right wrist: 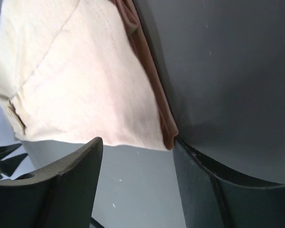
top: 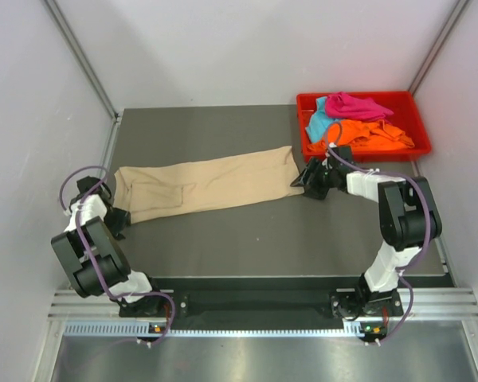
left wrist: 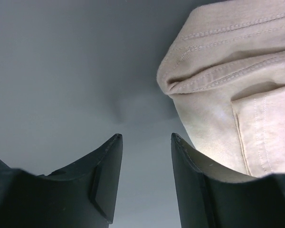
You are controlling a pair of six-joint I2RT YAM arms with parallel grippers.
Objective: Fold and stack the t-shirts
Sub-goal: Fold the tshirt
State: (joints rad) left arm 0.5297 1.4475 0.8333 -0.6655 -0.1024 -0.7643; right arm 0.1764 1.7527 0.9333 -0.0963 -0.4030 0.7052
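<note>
A beige t-shirt (top: 207, 187) lies folded into a long strip across the table, running from left to right. My left gripper (top: 119, 216) is open and empty just off the shirt's left end; in the left wrist view the beige cloth (left wrist: 232, 85) lies to the right of my fingers. My right gripper (top: 304, 183) is open at the shirt's right end; in the right wrist view the shirt's edge (right wrist: 85, 85) lies just ahead of the open jaws. Orange (top: 374, 135), magenta-pink (top: 358, 105) and teal-blue (top: 320, 123) t-shirts lie heaped in the tray.
A red plastic tray (top: 418, 119) stands at the back right of the dark table (top: 263, 231). White walls close in the table on the left, right and back.
</note>
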